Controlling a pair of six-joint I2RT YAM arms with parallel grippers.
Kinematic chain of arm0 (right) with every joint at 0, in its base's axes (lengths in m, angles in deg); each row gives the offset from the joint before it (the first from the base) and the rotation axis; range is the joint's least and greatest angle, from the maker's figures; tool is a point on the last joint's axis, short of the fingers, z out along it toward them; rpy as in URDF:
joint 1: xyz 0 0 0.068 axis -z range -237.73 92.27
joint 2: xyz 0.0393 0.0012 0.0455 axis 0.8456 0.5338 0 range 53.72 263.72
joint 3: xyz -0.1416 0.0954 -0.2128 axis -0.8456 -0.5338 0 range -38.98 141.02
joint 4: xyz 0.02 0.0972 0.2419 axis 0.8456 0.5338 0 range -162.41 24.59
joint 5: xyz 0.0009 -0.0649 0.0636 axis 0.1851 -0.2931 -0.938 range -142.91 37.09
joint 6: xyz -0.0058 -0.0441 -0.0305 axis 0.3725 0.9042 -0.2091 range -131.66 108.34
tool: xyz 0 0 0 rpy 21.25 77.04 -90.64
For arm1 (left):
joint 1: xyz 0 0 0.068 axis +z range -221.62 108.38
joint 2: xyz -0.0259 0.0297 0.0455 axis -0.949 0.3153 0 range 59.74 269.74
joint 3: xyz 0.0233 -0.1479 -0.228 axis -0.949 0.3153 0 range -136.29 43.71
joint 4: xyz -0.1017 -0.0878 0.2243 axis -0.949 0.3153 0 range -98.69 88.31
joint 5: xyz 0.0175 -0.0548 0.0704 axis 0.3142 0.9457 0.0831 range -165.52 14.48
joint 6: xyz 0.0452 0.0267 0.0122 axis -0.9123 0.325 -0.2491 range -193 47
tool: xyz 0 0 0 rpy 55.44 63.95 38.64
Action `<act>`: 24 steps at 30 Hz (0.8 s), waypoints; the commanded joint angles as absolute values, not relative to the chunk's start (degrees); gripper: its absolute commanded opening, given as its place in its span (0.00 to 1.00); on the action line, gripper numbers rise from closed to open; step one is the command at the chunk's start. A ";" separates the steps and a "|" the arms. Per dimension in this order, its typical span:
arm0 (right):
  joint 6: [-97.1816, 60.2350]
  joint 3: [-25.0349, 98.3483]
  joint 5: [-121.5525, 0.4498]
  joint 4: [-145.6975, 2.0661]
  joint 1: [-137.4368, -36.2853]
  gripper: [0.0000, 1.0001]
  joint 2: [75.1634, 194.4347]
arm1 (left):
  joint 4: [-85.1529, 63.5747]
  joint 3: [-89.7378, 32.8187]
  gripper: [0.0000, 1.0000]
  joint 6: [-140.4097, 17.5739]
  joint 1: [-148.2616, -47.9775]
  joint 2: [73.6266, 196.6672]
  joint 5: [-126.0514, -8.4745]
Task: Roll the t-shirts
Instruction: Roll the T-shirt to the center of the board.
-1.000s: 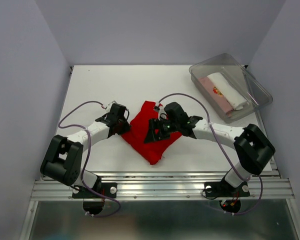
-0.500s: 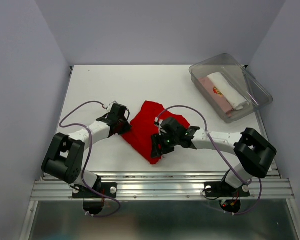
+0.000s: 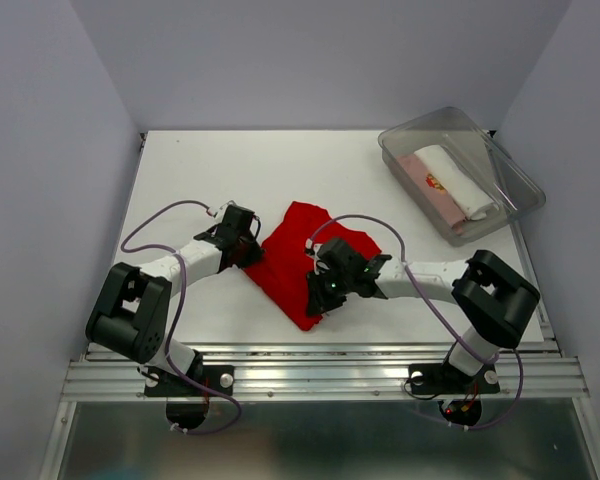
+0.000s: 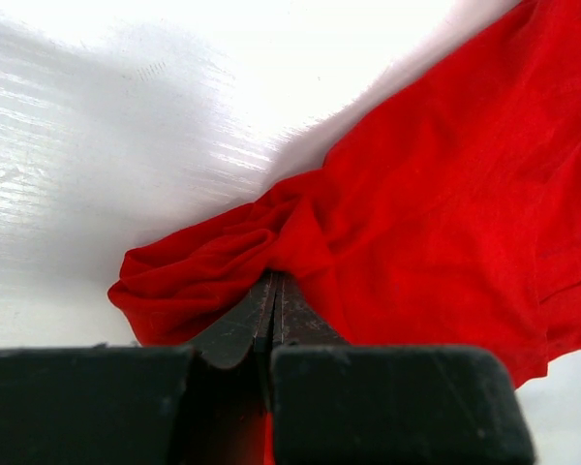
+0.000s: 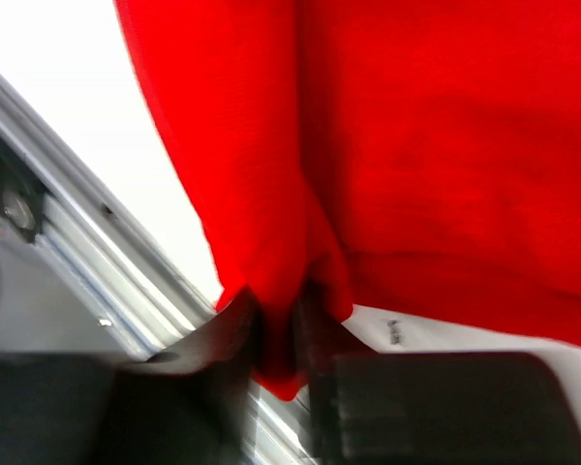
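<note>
From above, the red t-shirt [image 3: 305,262] lies spread and rumpled on the white table [image 3: 200,170], low in the middle of the frame, with one corner pointing toward the bottom edge. The left gripper [image 3: 250,256] sits at the shirt's left corner, and the right gripper [image 3: 316,300] is down on the cloth near its lower corner. In the upper right stands a clear plastic bin [image 3: 415,121], well apart from the red shirt. It holds two rolled shirts side by side: a white roll [image 3: 458,182] and a pale pink roll [image 3: 440,205] to its left with a small red print. In the left wrist view, the dark fingers [image 4: 237,329] rise from the bottom centre with their tips pressed together, clenched on a bunched fold of the red cloth. The rest of the shirt fans out toward the upper right, and bare white tabletop fills the upper left. In the right wrist view, the two fingers [image 5: 315,320] at the lower centre are pinched on a hanging fold of the red shirt's edge, with cloth poking out below the tips. Red fabric fills the upper right, a strip of white tabletop runs on the left, and a metal rail [image 5: 77,257] crosses the lower left.
</note>
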State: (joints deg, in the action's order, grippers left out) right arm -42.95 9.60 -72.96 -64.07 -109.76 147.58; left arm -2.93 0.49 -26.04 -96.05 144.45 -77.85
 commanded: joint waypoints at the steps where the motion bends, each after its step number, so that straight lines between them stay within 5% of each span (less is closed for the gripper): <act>1: -41.98 9.45 -74.53 -66.78 -110.73 0.15 147.33 | -2.80 -1.03 0.00 -27.21 -96.32 144.82 -78.25; 4: -42.33 9.80 -76.72 -66.96 -110.73 0.01 146.09 | -2.71 -1.03 0.00 -27.38 -96.32 144.73 -78.34; 24: -43.91 6.37 -78.05 -70.39 -109.15 0.01 153.30 | -3.06 -3.05 0.00 -29.93 -96.32 146.75 -78.77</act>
State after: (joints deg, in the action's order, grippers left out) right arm -44.65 7.87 -80.44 -70.56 -109.33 151.36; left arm -3.34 -1.72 -28.16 -96.07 147.25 -77.02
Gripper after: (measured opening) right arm 0.148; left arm 0.086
